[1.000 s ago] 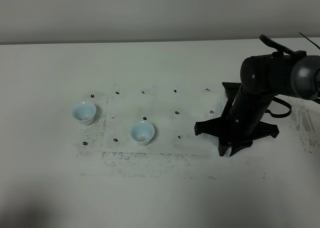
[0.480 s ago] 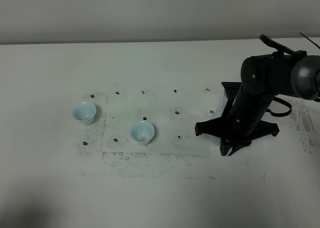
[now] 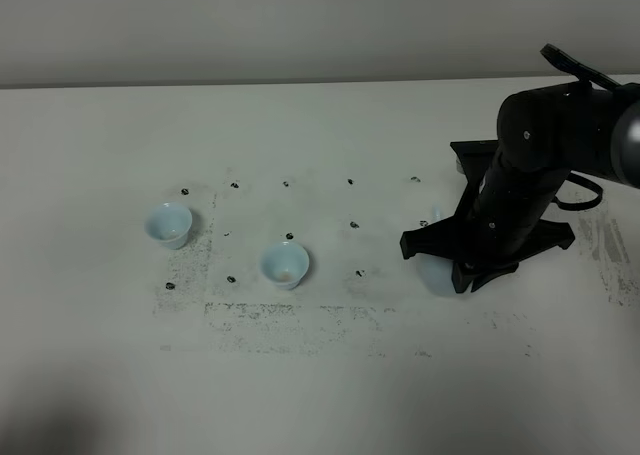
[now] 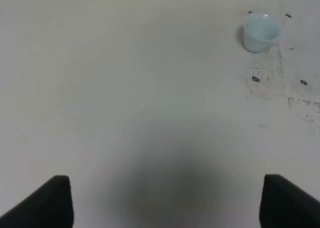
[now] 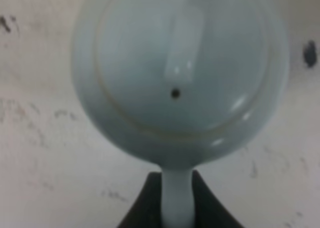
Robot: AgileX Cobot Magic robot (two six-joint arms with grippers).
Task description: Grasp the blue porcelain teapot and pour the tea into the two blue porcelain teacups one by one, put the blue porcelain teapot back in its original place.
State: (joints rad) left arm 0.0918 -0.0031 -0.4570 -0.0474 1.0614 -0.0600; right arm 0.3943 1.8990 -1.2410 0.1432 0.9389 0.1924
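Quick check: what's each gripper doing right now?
Left gripper: open, holding nothing.
Right gripper: shut on the handle of the blue porcelain teapot.

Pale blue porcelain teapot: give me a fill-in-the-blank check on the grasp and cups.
The right gripper is shut on the ____ of the pale blue glossy porcelain teapot.
____ small pale blue porcelain teacups stand on the white table.
The left gripper is ____, not shut.
Missing words: handle; two; open.
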